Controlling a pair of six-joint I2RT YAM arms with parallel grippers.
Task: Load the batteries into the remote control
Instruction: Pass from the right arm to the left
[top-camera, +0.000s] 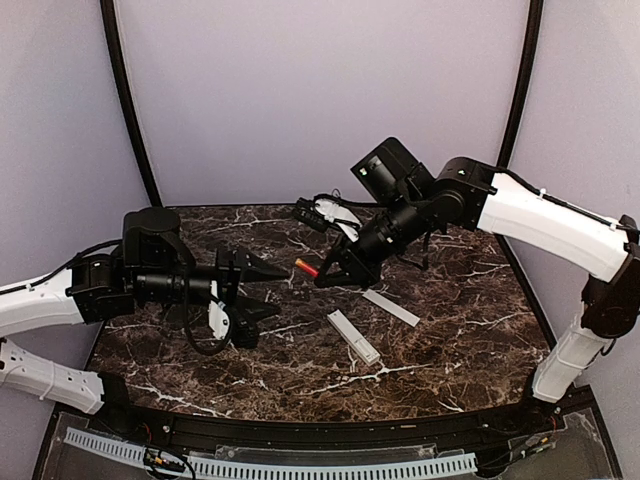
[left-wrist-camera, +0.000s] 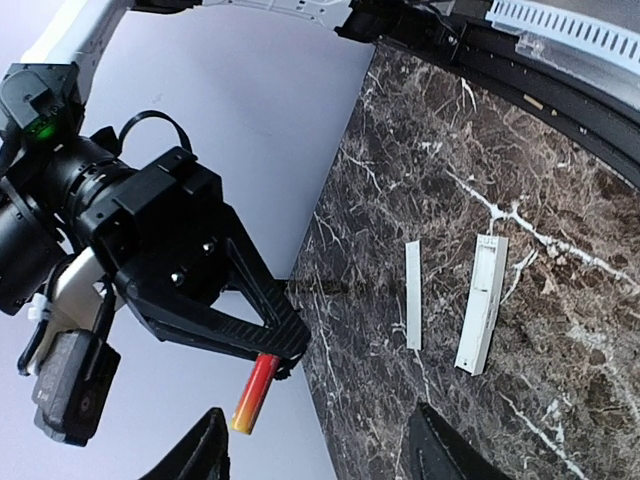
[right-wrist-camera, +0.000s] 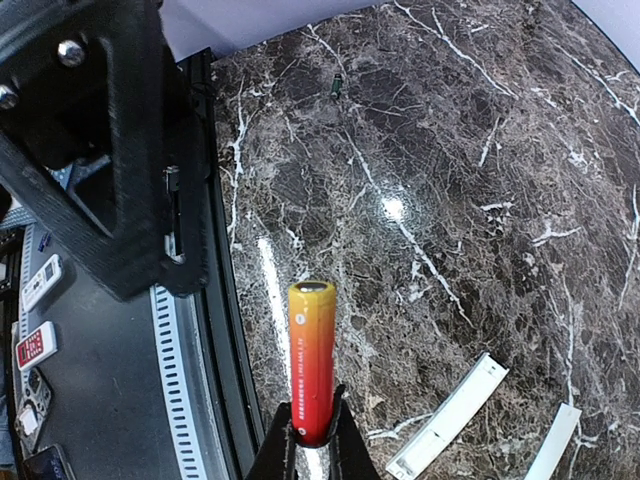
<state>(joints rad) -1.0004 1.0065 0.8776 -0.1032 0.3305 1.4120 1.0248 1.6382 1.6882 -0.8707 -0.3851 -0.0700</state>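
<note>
**Entry: one battery in grasp, remote control on counter**

- Battery (top-camera: 307, 267): red shading to orange, cylindrical. It was clenched at one end in the right jaws and held clear of the counter (top-camera: 470, 300), near the middle of the overhead view. In the right wrist view its free end (right-wrist-camera: 312, 360) pointed away from the jaws.
- Right jaws: closed on the battery, with the arm reaching in from 3 o'clock.
- Left jaws: released and spread, grasping nothing. They sat just at 9 o'clock of the battery, tips facing it but apart from it. The left wrist view showed the battery (left-wrist-camera: 253, 395) ahead of them.
- Remote control (top-camera: 353, 336): slim white bar lying flat on the counter at 5 o'clock of the battery, touched by neither arm. It was also visible from the left wrist (left-wrist-camera: 482, 303).
- Thin white strip (top-camera: 391, 308): flat on the counter at 4 o'clock of the battery. It lay beside the remote control, roughly parallel and not touching it.
- Counter: dark brown marble pattern with white veins.
</note>
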